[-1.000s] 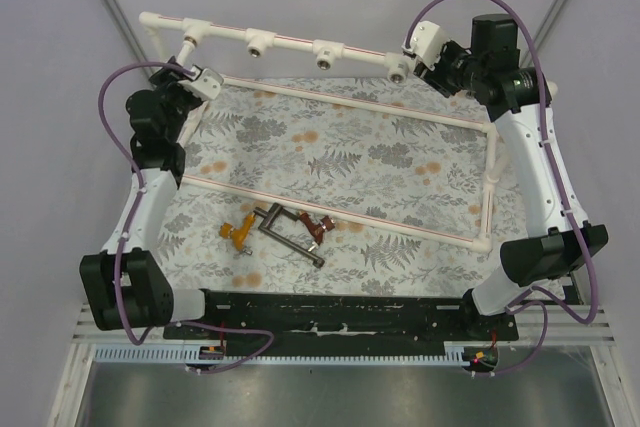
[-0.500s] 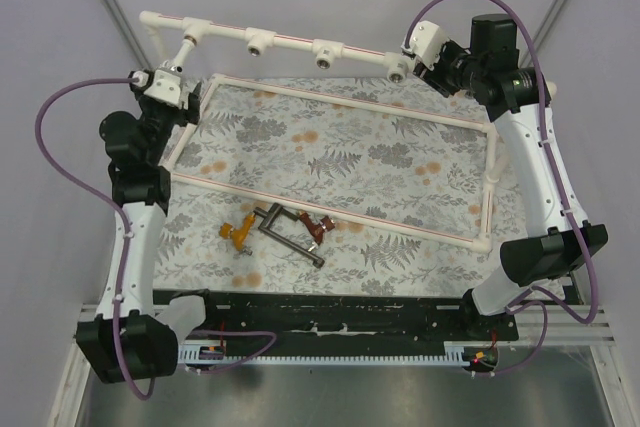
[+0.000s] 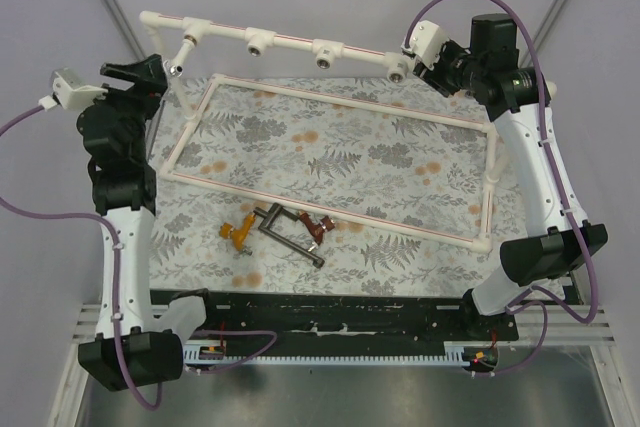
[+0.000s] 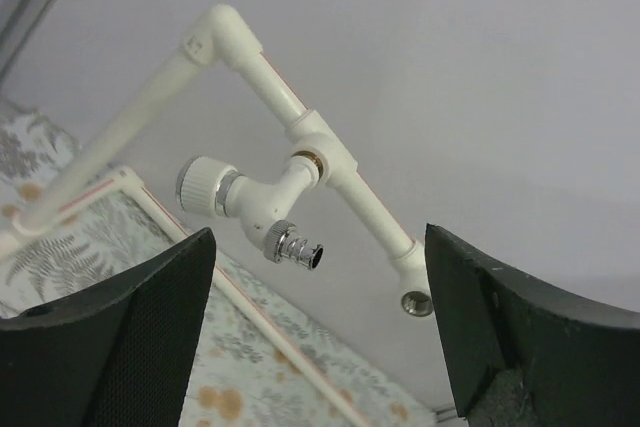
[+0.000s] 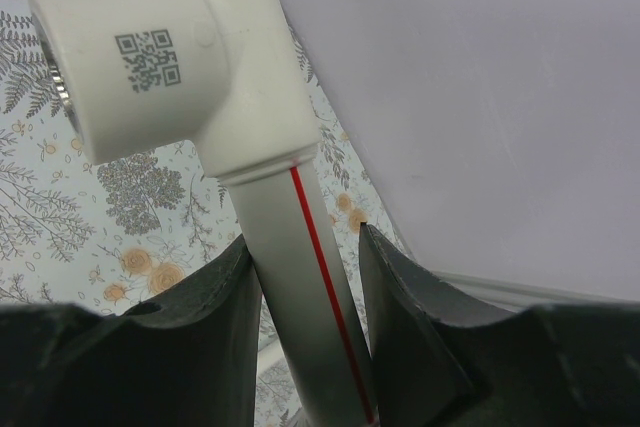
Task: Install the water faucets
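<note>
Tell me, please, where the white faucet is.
Top view, left: the white faucet sits in the leftmost socket of the pipe rail, beyond the left gripper.

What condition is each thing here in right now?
white faucet: seated in the leftmost socket of the pipe rail
orange-yellow faucet: lying loose on the table
dark grey faucet: lying loose
red-brown faucet: lying loose
left gripper: open, empty
right gripper: shut on the pipe rail
</note>
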Tool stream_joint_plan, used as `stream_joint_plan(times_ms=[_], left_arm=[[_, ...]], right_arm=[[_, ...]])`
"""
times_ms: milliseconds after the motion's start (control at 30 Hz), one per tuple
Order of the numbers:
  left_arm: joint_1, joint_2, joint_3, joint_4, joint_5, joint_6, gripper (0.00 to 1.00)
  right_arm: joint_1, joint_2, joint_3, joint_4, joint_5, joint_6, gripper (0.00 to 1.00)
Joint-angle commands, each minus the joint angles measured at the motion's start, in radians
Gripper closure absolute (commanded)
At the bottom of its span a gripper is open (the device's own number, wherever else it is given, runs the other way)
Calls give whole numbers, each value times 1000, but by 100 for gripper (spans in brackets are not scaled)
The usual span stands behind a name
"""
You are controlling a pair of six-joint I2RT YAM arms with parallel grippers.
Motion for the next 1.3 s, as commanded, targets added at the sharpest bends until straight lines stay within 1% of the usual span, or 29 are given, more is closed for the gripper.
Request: stream_joint_plan(times_ms=[0, 167, 267, 300, 467, 567, 867, 967, 1033, 1167, 1267], left_arm=[[6, 8, 80, -219, -132, -462, 11], [20, 60, 90, -247, -63, -634, 11], [43, 112, 77, -210, 0, -711, 11], [49, 134, 73, -188, 47, -735, 11], [60, 219, 62, -85, 132, -814, 15], [60, 270, 82, -16, 173, -849, 17], [58, 368, 106, 116, 247, -945, 26], [52, 379, 99, 173, 253, -972, 32], [51, 379, 91, 199, 253, -970, 38], [51, 381, 57, 299, 256, -958, 65], [51, 394, 56, 345, 288, -891, 77]], right_arm=[[2, 8, 1, -57, 8, 95, 100], [2, -1, -3, -57, 9, 95, 100], [2, -4, -9, -55, 9, 95, 100], [2, -4, -8, -55, 8, 95, 100], [2, -6, -9, -55, 11, 93, 100], [2, -7, -11, -55, 18, 90, 100], [2, -7, -12, -55, 40, 83, 100], [2, -4, -11, -55, 43, 83, 100], [2, -3, -11, -55, 44, 83, 100], [2, -3, -11, -55, 41, 83, 100], [2, -3, -11, -55, 43, 86, 100]])
